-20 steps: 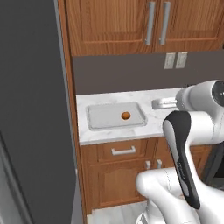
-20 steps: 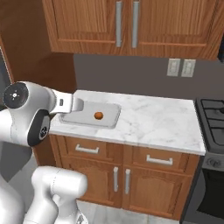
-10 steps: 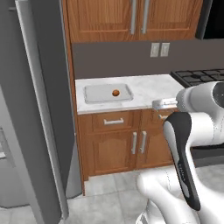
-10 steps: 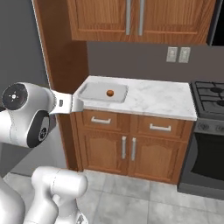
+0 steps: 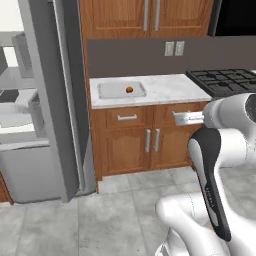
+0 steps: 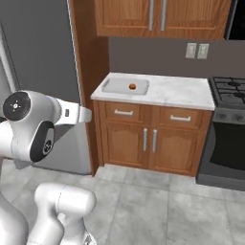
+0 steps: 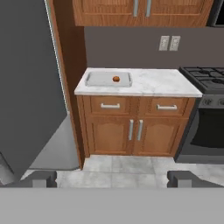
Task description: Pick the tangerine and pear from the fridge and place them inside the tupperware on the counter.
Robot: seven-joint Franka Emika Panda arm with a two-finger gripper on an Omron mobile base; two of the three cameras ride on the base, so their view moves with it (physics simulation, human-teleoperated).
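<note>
Tangerine [image 5: 129, 89] sits in the tupperware [image 5: 121, 90] on the desk [image 5: 165, 89]; jaws wide open, empty. Risk: pear unseen, and the fridge [image 5: 47, 95] approach could clip its door.

White marbled counter [image 7: 148, 85] at upper centre, over brown cabinets [image 7: 135, 129]. On its left end, the tupperware [image 7: 107, 79], holding the tangerine [image 7: 116, 79].

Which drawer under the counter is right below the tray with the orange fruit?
The left drawer. It sits straight under the tupperware holding the tangerine. The right drawer lies under bare counter, next to the stove.
</note>
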